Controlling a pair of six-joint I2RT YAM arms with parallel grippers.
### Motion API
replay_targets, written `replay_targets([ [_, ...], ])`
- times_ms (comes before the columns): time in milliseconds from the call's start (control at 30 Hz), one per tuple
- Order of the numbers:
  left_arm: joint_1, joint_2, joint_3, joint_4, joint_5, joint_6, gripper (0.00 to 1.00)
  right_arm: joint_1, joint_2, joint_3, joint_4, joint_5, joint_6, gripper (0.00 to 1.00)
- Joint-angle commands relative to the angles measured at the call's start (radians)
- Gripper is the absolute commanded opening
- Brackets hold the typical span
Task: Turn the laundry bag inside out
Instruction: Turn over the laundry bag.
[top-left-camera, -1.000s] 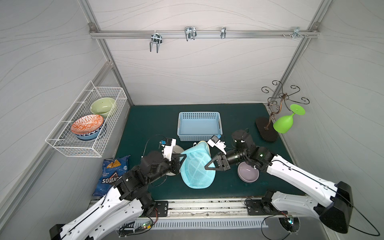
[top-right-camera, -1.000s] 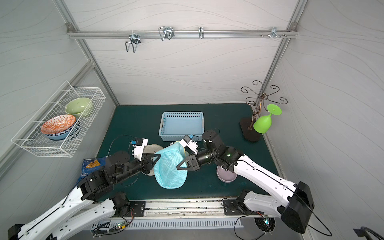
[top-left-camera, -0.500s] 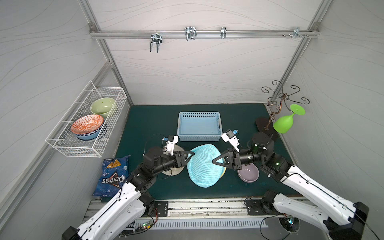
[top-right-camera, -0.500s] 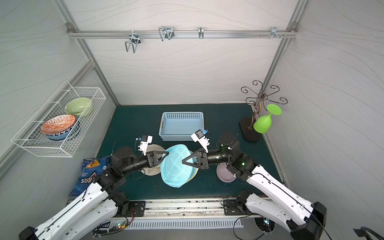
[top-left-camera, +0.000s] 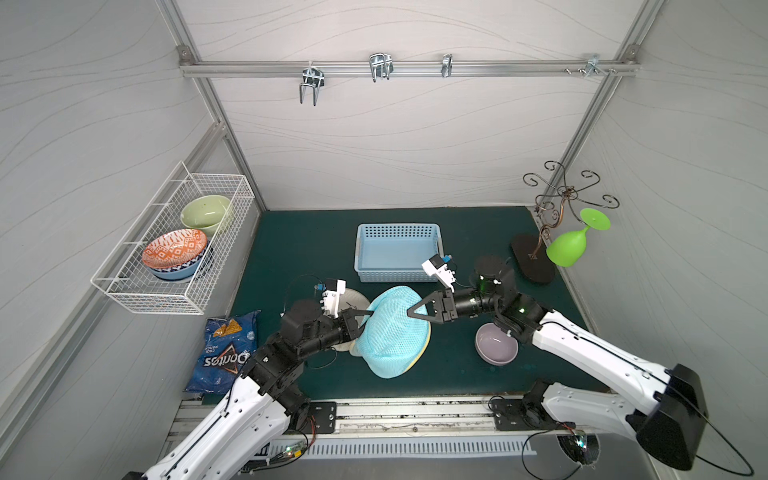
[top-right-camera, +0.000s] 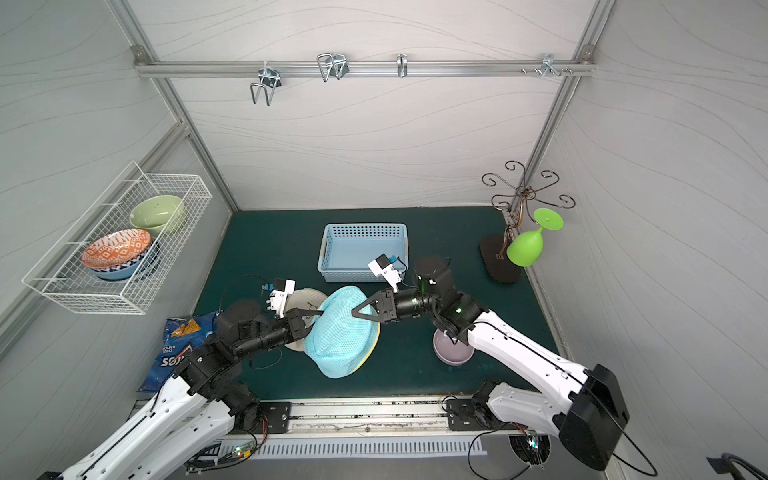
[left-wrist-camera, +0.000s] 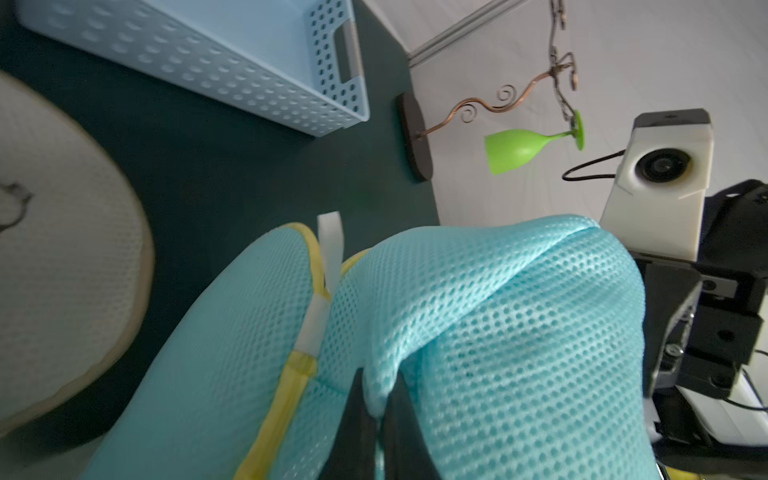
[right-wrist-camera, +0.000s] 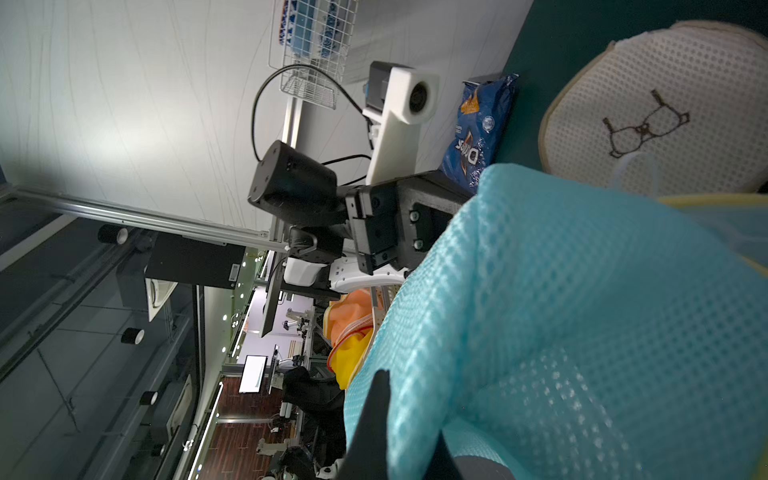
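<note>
Regrip: left hand (top-left-camera: 366, 311), open half a second back, now pinches a fresh fold of mesh. right hand (top-left-camera: 412, 312) stays clamped opposite. laundry bag (top-left-camera: 395, 336) hangs between them, low over mid-bench (top-left-camera: 299, 241). Likely ready for another peel; yellow trim still outside.

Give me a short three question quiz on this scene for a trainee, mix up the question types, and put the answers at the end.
1. True or false: the laundry bag lies inside the blue basket.
2. What hangs from the wire stand? A: green goblet; B: purple bowl; C: chip bag.
3. Fill in: the left gripper and the right gripper each have their jaws ___ on the bag's mesh.
Key: 1 false; 2 A; 3 shut.
</note>
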Motion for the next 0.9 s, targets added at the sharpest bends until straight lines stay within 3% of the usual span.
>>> replay_targets([
  [0,-0.047,-0.056,0.123,-0.038,-0.012,-0.075,0.0,-0.041,0.091,-0.023,0.049,0.13,0.034,0.0],
  [33,-0.048,-0.064,0.143,-0.077,-0.043,-0.105,0.0,-0.049,0.104,-0.023,0.017,0.145,0.023,0.0],
  [67,-0.048,-0.068,0.164,-0.122,-0.075,-0.127,0.0,-0.055,0.107,-0.014,-0.034,0.171,-0.007,0.18],
  [100,-0.049,-0.067,0.194,-0.19,-0.124,-0.163,0.0,-0.057,0.101,0.012,-0.14,0.228,-0.078,0.42],
  [167,-0.048,-0.059,0.236,-0.264,-0.191,-0.217,0.0,-0.054,0.061,0.053,-0.306,0.382,-0.23,0.68],
  [200,-0.048,-0.052,0.254,-0.293,-0.219,-0.241,0.0,-0.055,0.026,0.045,-0.339,0.424,-0.262,0.72],
  [300,-0.058,-0.018,0.3,-0.348,-0.31,-0.272,0.0,-0.027,-0.102,0.008,-0.324,0.468,-0.372,0.75],
  [467,-0.108,0.012,0.269,-0.305,-0.412,-0.362,0.0,0.252,-0.242,0.084,-0.455,0.775,-0.629,0.77],
  [667,-0.206,0.103,0.275,-0.246,-0.511,-0.392,0.0,0.615,-0.044,0.217,-0.491,1.111,-0.778,0.78],
  [867,-0.248,0.133,0.279,-0.211,-0.55,-0.413,0.0,0.656,0.092,0.221,-0.397,1.194,-0.796,0.79],
])
